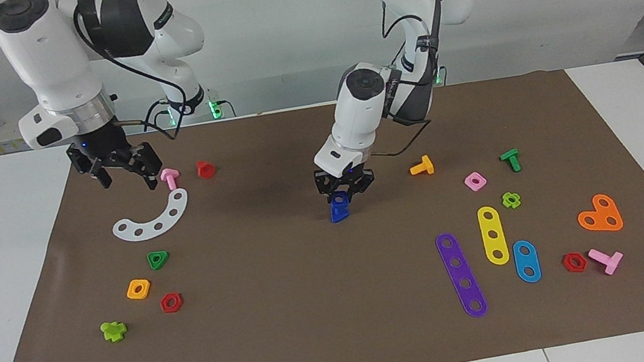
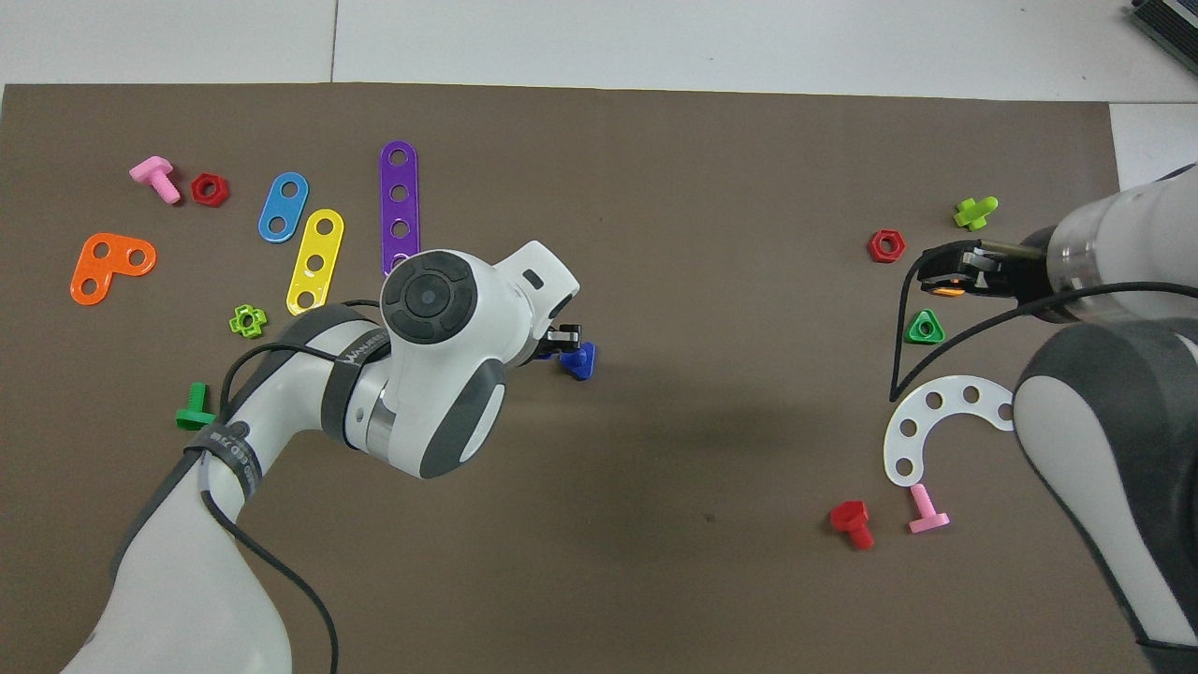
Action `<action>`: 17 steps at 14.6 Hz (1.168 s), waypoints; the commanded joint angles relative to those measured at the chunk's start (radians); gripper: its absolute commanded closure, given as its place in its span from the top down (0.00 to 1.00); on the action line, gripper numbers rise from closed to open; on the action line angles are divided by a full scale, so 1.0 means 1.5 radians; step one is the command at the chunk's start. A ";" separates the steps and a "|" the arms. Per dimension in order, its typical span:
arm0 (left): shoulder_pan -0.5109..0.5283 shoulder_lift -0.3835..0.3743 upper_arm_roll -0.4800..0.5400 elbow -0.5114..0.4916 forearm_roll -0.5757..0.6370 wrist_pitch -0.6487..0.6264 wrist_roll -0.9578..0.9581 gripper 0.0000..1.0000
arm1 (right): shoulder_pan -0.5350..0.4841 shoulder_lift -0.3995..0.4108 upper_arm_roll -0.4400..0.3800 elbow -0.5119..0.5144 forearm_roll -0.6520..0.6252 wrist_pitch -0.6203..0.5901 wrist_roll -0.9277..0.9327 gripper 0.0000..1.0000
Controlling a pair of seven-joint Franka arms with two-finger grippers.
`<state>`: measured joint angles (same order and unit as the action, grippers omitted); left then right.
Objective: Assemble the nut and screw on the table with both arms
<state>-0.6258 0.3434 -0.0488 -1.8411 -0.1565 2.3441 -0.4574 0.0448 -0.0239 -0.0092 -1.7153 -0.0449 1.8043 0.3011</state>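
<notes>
Brown mat under my left gripper (image 1: pixel 344 193): its fingers gripped the dark blue plastic triangular-headed screw (image 1: pixel 339 208), tilted; right gripper (image 1: pixel 122 169) hovered, fingers spread.

Left tool (image 1: pixel 344 193) low (right tool (image 1: pixel 122 166) spread)

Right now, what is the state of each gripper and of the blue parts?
Left gripper: shut on the screw, over the middle of the mat.
Screw: held low at the mat; contact unclear.
Nut: seems to sit on the screw, between the fingers; not certain.
Right gripper: open, empty, waiting above the mat near the green triangle.
</notes>
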 commanded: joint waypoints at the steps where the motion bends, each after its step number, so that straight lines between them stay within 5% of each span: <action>1: -0.012 0.030 0.015 0.019 -0.009 0.012 -0.001 0.00 | -0.020 0.028 0.007 0.061 0.021 -0.042 -0.035 1.00; 7: -0.003 0.031 0.018 0.051 0.031 -0.062 0.002 0.00 | -0.019 0.033 0.010 0.115 0.022 -0.113 -0.050 1.00; 17: -0.013 0.042 0.018 0.000 0.032 -0.007 -0.002 0.00 | -0.011 -0.002 0.011 0.063 0.031 -0.139 -0.083 1.00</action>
<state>-0.6356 0.4098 -0.0296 -1.8198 -0.1301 2.3081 -0.4551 0.0374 0.0018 0.0047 -1.5825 -0.0329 1.5703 0.2073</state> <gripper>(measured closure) 0.537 0.000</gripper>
